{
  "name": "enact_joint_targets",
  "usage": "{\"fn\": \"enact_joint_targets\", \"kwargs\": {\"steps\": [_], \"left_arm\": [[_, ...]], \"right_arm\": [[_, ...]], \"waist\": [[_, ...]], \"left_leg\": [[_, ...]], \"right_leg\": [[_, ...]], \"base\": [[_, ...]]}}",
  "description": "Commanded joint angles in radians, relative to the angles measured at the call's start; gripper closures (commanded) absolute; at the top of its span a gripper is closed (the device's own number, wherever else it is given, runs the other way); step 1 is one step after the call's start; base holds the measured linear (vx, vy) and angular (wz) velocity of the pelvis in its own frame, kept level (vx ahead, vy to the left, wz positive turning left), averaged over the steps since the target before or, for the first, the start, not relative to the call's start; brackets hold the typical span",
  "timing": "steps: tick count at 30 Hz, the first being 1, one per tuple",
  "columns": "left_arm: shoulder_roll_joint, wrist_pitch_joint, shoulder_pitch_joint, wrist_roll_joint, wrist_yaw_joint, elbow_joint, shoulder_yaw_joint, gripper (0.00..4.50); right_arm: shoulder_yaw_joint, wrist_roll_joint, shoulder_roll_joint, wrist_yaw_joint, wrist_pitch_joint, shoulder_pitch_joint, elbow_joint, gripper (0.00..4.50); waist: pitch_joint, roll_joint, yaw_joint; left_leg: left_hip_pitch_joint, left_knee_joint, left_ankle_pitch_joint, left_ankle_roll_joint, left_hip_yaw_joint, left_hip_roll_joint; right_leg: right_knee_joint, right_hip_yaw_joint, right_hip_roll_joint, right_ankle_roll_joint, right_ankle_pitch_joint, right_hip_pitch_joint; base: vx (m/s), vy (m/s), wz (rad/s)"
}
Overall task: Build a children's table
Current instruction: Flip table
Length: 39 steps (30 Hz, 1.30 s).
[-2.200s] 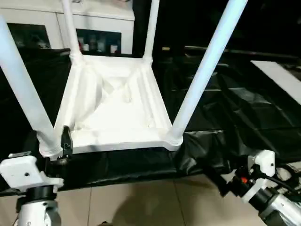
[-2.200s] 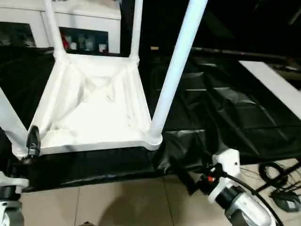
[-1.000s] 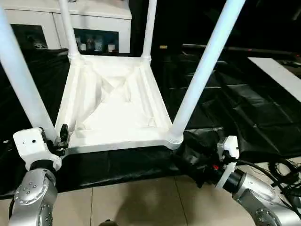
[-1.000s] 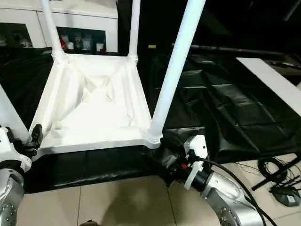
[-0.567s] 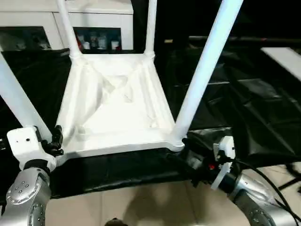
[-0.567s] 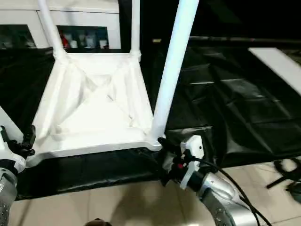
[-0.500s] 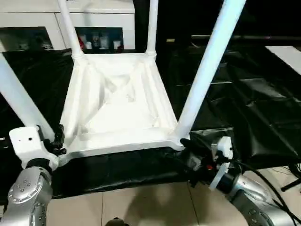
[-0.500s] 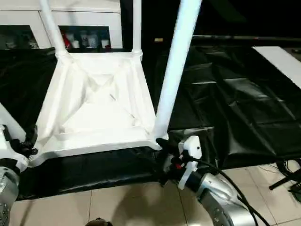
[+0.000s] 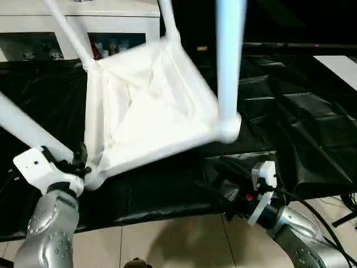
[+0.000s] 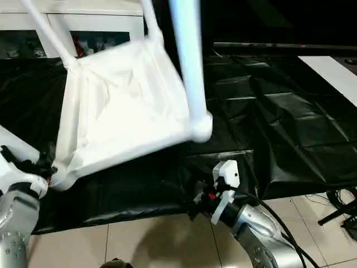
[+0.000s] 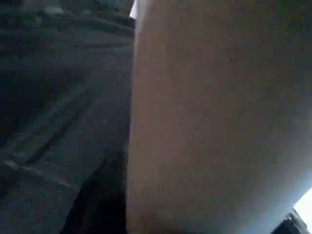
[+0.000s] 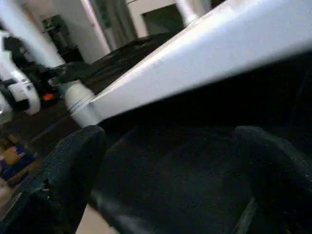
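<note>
The children's table is upside down and tilted, its ribbed white tabletop (image 9: 150, 106) raised at the near-right corner socket (image 9: 228, 127) above the black cloth. All of its legs are in their sockets; the near-right leg (image 9: 230, 56) leans left. My left gripper (image 9: 79, 163) is shut on the base of the near-left leg (image 9: 28, 125), which lies close before the left wrist camera (image 11: 209, 122). My right gripper (image 12: 165, 180) is open below the raised corner, apart from it, its fingers (image 12: 73, 161) spread wide under the tabletop's edge (image 12: 195, 63).
A black-draped work table (image 9: 301, 111) carries the set. A white cabinet (image 9: 83, 11) stands behind it and a white board (image 9: 340, 61) lies at the far right. Tiled floor (image 9: 167, 245) is in front, with cables (image 10: 340, 201) at the right.
The table's near-right corner has lifted off the cloth and the whole table has tipped leftward. The left gripper has narrowed around the near-left leg. The right gripper stays open under the corner.
</note>
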State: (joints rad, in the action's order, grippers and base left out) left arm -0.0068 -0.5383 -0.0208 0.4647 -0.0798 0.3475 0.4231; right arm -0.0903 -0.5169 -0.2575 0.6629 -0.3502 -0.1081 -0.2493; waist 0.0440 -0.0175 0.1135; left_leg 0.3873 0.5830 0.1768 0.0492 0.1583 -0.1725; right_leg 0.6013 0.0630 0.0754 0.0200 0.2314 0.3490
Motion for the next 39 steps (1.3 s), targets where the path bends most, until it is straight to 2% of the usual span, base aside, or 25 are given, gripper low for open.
{"fn": "enact_joint_targets", "kwargs": {"steps": [1,3,5,6,7,9,11,15,16,18,19,21,22,23,24,25,26,28,29,31,32,33,35,37,39], "left_arm": [[-0.013,-0.028,-0.041,0.08,0.01,0.007,-0.018,2.39],[-0.001,-0.043,-0.058,0.065,0.033,0.015,-0.059,2.39],[-0.004,-0.049,-0.066,0.064,0.032,0.013,-0.066,2.39],[-0.005,-0.051,-0.07,0.063,0.03,0.011,-0.067,2.39],[-0.004,-0.054,-0.072,0.06,0.032,0.009,-0.073,2.39],[-0.005,-0.056,-0.078,0.064,0.027,0.006,-0.077,2.39],[-0.008,-0.064,-0.088,0.064,0.021,0.007,-0.075,2.39],[-0.01,-0.068,-0.097,0.063,0.018,0.01,-0.081,2.39],[-0.01,-0.068,-0.097,0.063,0.018,0.01,-0.081,2.39],[-0.013,-0.066,-0.097,0.061,0.017,0.013,-0.089,2.39],[-0.016,-0.065,-0.097,0.059,0.015,0.014,-0.091,2.39],[-0.018,-0.064,-0.097,0.058,0.015,0.015,-0.091,2.39],[-0.02,-0.064,-0.097,0.057,0.015,0.016,-0.091,2.39],[-0.02,-0.064,-0.097,0.056,0.015,0.016,-0.091,2.39],[-0.023,-0.064,-0.097,0.052,0.016,0.017,-0.093,2.39],[-0.023,-0.064,-0.097,0.052,0.016,0.017,-0.093,2.39],[-0.024,-0.064,-0.096,0.05,0.017,0.018,-0.095,2.39],[-0.019,-0.065,-0.095,0.045,0.023,0.019,-0.104,2.39],[-0.017,-0.065,-0.094,0.043,0.025,0.019,-0.108,2.39],[-0.011,-0.066,-0.091,0.036,0.031,0.021,-0.117,2.39],[-0.009,-0.068,-0.089,0.032,0.033,0.022,-0.122,2.39],[-0.006,-0.068,-0.087,0.028,0.036,0.024,-0.129,2.39],[0.001,-0.07,-0.085,0.018,0.042,0.028,-0.144,2.39],[0.009,-0.07,-0.081,0.005,0.052,0.033,-0.163,2.39],[0.018,-0.07,-0.077,-0.009,0.061,0.041,-0.185,2.39]], "right_arm": [[0.032,0.004,0.014,-0.045,-0.015,0.031,0.031,0.0],[0.066,-0.082,0.077,-0.068,-0.057,0.087,0.082,0.0],[0.078,-0.137,0.104,-0.072,-0.092,0.116,0.104,0.0],[0.083,-0.158,0.113,-0.073,-0.107,0.13,0.116,0.0],[0.085,-0.176,0.128,-0.075,-0.12,0.149,0.133,0.0],[0.093,-0.204,0.157,-0.086,-0.137,0.183,0.176,0.0],[0.106,-0.236,0.199,-0.091,-0.158,0.224,0.232,0.0],[0.125,-0.234,0.232,-0.097,-0.174,0.279,0.315,0.0],[0.125,-0.234,0.232,-0.097,-0.174,0.279,0.315,0.0],[0.142,-0.238,0.258,-0.129,-0.182,0.33,0.397,0.0],[0.166,-0.24,0.283,-0.159,-0.165,0.38,0.475,0.0],[0.18,-0.244,0.294,-0.17,-0.155,0.401,0.505,0.0],[0.192,-0.247,0.304,-0.178,-0.144,0.421,0.532,0.0],[0.196,-0.248,0.307,-0.181,-0.141,0.428,0.541,0.0],[0.221,-0.256,0.324,-0.183,-0.125,0.474,0.6,0.0],[0.221,-0.256,0.324,-0.183,-0.125,0.476,0.603,0.0],[0.229,-0.262,0.331,-0.182,-0.123,0.497,0.628,0.0],[0.253,-0.276,0.343,-0.169,-0.121,0.542,0.681,0.0],[0.263,-0.283,0.348,-0.165,-0.119,0.558,0.699,0.0],[0.288,-0.302,0.357,-0.159,-0.113,0.59,0.73,0.0],[0.3,-0.315,0.36,-0.157,-0.113,0.602,0.737,0.0],[0.313,-0.324,0.362,-0.158,-0.111,0.617,0.749,0.0],[0.335,-0.337,0.364,-0.163,-0.109,0.645,0.777,0.0],[0.354,-0.338,0.364,-0.162,-0.106,0.67,0.811,0.0],[0.378,-0.353,0.365,-0.165,-0.104,0.69,0.839,0.0]], "waist": [[-0.043,0.0,-0.006],[-0.044,0.001,-0.01],[-0.047,0.002,-0.009],[-0.049,0.006,-0.01],[-0.052,-0.001,-0.01],[-0.055,0.0,-0.009],[-0.056,-0.005,-0.009],[-0.054,-0.002,-0.008],[-0.054,-0.009,-0.009],[-0.052,-0.006,-0.011],[-0.053,-0.013,-0.01],[-0.052,-0.01,-0.011],[-0.053,-0.013,-0.01],[-0.054,-0.012,-0.01],[-0.055,-0.014,-0.009],[-0.056,-0.014,-0.011],[-0.058,-0.012,-0.008],[-0.062,-0.013,-0.007],[-0.062,-0.014,-0.009],[-0.061,-0.01,-0.007],[-0.059,-0.01,-0.009],[-0.059,-0.01,-0.009],[-0.06,-0.01,-0.011],[-0.06,-0.015,-0.015],[-0.06,-0.015,-0.015]], "left_leg": [[-0.018,-0.081,0.221,-0.008,-0.02,-0.059],[-0.021,-0.082,0.236,0.001,-0.021,-0.059],[-0.024,-0.081,0.24,0.007,-0.022,-0.061],[-0.022,-0.08,0.215,0.006,-0.023,-0.062],[-0.021,-0.077,0.176,0.004,-0.022,-0.062],[-0.021,-0.072,0.131,-0.003,-0.019,-0.059],[-0.019,-0.07,0.108,-0.011,-0.016,-0.058],[-0.021,-0.072,0.123,-0.006,-0.015,-0.06],[-0.021,-0.073,0.125,-0.004,-0.013,-0.061],[-0.021,-0.076,0.141,0.009,-0.013,-0.06],[-0.023,-0.075,0.146,0.017,-0.01,-0.061],[-0.024,-0.075,0.158,0.027,-0.008,-0.061],[-0.024,-0.075,0.147,0.027,-0.007,-0.062],[-0.023,-0.074,0.142,0.027,-0.007,-0.061],[-0.023,-0.074,0.134,0.028,-0.006,-0.061],[-0.02,-0.073,0.13,0.027,-0.007,-0.06],[-0.022,-0.07,0.119,0.025,-0.005,-0.06],[-0.019,-0.064,0.074,0.01,-0.003,-0.058],[-0.018,-0.064,0.073,0.007,-0.003,-0.057],[-0.019,-0.064,0.089,0.0,-0.001,-0.058],[-0.016,-0.067,0.103,0.002,-0.002,-0.059],[-0.019,-0.069,0.123,0.008,-0.003,-0.061],[-0.019,-0.069,0.122,0.015,-0.004,-0.062],[-0.018,-0.069,0.128,0.019,-0.002,-0.06],[-0.017,-0.069,0.12,0.016,-0.002,-0.061]], "right_leg": [[-0.075,-0.048,0.067,-0.133,0.143,-0.009],[-0.075,-0.048,0.066,-0.133,0.149,-0.007],[-0.072,-0.047,0.066,-0.13,0.134,-0.009],[-0.066,-0.047,0.064,-0.132,0.086,-0.012],[-0.062,-0.046,0.062,-0.133,0.026,-0.014],[-0.054,-0.045,0.063,-0.144,-0.041,-0.016],[-0.051,-0.045,0.065,-0.156,-0.06,-0.018],[-0.053,-0.044,0.067,-0.163,-0.017,-0.018],[-0.055,-0.044,0.066,-0.161,-0.012,-0.018],[-0.054,-0.044,0.069,-0.164,0.02,-0.016],[-0.057,-0.045,0.069,-0.16,0.032,-0.015],[-0.056,-0.047,0.07,-0.157,0.053,-0.013],[-0.054,-0.047,0.07,-0.151,0.038,-0.013],[-0.053,-0.047,0.07,-0.151,0.03,-0.014],[-0.052,-0.046,0.069,-0.146,0.02,-0.014],[-0.048,-0.046,0.07,-0.148,0.007,-0.015],[-0.047,-0.046,0.069,-0.147,-0.007,-0.014],[-0.04,-0.046,0.066,-0.149,-0.085,-0.013],[-0.038,-0.046,0.066,-0.153,-0.091,-0.013],[-0.04,-0.046,0.066,-0.157,-0.076,-0.011],[-0.041,-0.045,0.066,-0.159,-0.058,-0.011],[-0.043,-0.044,0.066,-0.156,-0.035,-0.011],[-0.042,-0.044,0.065,-0.153,-0.032,-0.01],[-0.043,-0.044,0.066,-0.156,-0.02,-0.009],[-0.041,-0.043,0.068,-0.161,-0.02,-0.01]], "base": [[0.0,0.0,0.0],[0.0,0.0,0.0],[0.0,0.0,0.0],[0.0,0.0,0.0],[0.0,0.0,0.0],[0.0,0.0,0.0],[0.0,0.0,0.0],[0.0,0.0,0.0],[0.0,0.0,0.0],[0.0,0.0,0.0],[0.0,0.0,0.0],[0.0,0.0,0.0],[0.0,0.0,0.0],[0.0,0.0,0.0],[0.0,0.0,0.0],[0.0,0.0,0.0],[0.0,0.0,0.0],[0.0,0.0,0.0],[0.0,0.0,0.0],[0.0,0.0,0.0],[0.0,0.0,0.0],[0.0,0.0,0.0],[0.0,0.0,0.0],[0.0,0.0,0.0],[0.0,0.0,0.0]]}}
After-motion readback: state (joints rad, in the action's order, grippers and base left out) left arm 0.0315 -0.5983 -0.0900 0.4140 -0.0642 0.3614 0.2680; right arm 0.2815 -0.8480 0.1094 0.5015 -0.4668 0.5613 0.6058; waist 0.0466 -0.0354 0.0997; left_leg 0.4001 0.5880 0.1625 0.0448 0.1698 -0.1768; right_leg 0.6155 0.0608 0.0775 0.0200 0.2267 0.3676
